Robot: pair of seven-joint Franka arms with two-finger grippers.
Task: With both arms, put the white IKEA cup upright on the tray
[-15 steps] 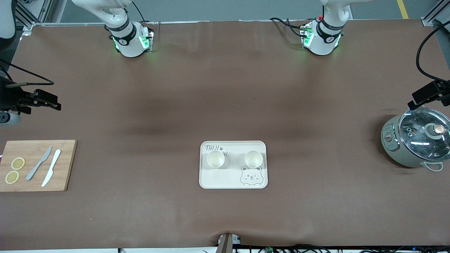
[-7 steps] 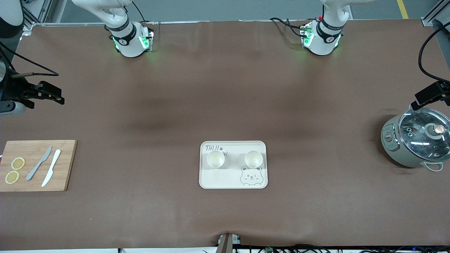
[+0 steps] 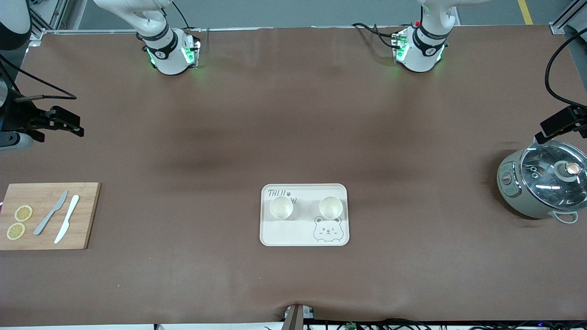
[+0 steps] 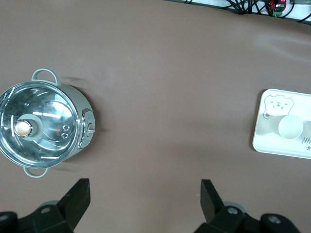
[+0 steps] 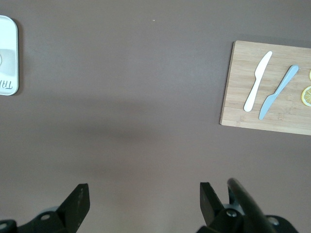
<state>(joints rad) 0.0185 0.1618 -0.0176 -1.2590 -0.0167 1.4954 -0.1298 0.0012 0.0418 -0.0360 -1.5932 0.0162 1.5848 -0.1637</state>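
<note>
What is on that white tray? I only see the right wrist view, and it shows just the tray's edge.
Observer: Two white cups stand upright on the tray, side by side.
Operator: My right gripper is open over the table. And the left one?
Observer: The left gripper hangs open and empty over the table, beside a lidded pot.
</note>
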